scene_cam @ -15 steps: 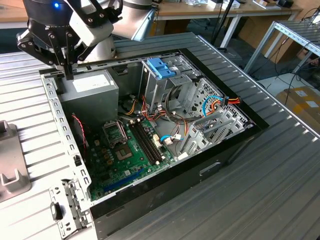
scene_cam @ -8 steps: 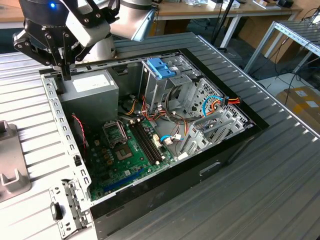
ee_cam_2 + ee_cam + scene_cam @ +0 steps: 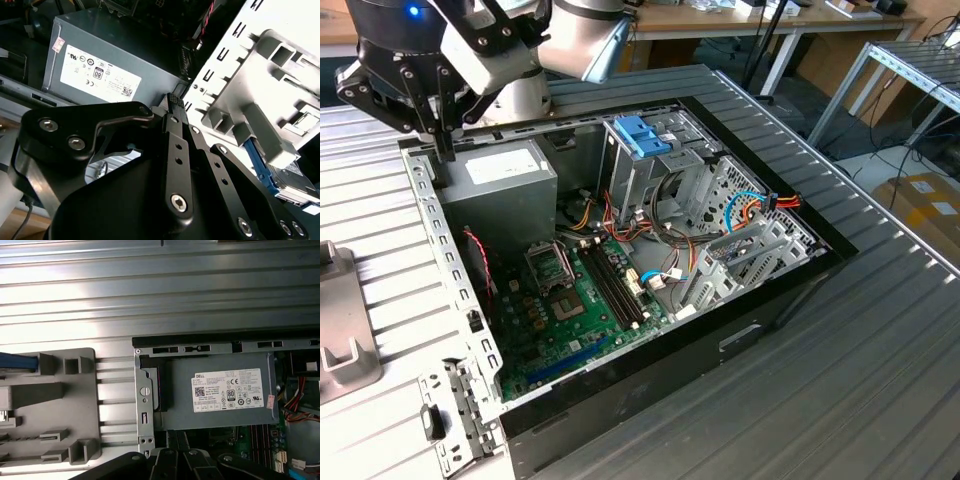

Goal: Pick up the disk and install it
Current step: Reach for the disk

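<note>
The disk lies in a grey slotted holder, with its blue side rail and a bit of its metal body in sight. In the first wrist view the blue rail of the disk pokes out at one end of the holder. My black gripper hangs over the open computer case, at the corner by the grey power supply. In the second wrist view the gripper is shut, its fingers meeting at the tip with nothing between them. The disk is well apart from it.
Inside the case are a motherboard, bundled cables and a metal drive cage with a blue latch. The case sits on a ribbed metal table. The holder stands at the exterior view's left. Other tables stand behind.
</note>
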